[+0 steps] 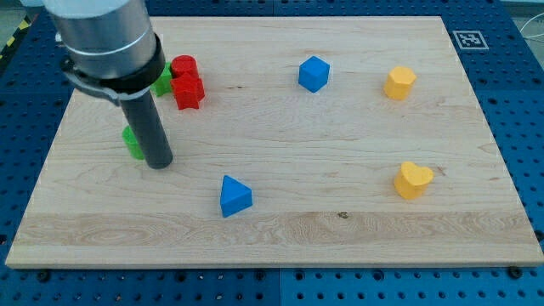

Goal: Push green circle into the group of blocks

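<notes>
Camera view, single frame: a pale wooden surface (280, 217) lies on a blue perforated bench (518, 102), with a black-and-white marker tag (469, 39) at the view's top right corner of the wood. The arm's grey cylindrical body (106, 38) enters at the view's top left and ends in a straight dark rod; there are no fingers, so nothing is open, closed or held. My tip (160, 164) rests on the surface at the view's left, immediately to the right of the green circle (133, 143), which it largely hides; contact between the two looks likely but cannot be confirmed. The green circle sits below and slightly left of the group. That group, at the view's top left, consists of a red block of irregular shape (187, 91), a red cylinder (183, 65) just above it, and a second green block (162, 82) at their left, mostly covered by the arm, its shape not discernible. A blue triangular block (235, 196) lies below centre, well apart from my tip. A blue cube lies at the view's top centre. A yellow block (399, 83), roughly hexagonal, lies at the top right, and a yellow heart (412, 180) lies below it.
</notes>
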Available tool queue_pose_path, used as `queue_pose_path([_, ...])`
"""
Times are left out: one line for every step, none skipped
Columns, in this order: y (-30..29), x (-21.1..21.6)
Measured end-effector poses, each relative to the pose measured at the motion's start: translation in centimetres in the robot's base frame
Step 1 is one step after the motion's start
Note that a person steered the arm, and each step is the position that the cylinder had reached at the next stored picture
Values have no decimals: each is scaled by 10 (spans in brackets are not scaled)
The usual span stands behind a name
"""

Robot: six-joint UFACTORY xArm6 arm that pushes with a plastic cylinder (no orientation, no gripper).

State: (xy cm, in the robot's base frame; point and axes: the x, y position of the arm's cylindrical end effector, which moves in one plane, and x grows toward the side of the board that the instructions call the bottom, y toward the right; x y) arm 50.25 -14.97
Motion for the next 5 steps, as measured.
queue_pose_path([-12, 14])
queue_pose_path([-30, 15])
queue_pose_path([-43, 9])
queue_pose_path([-45, -6])
queue_pose_path([-43, -22])
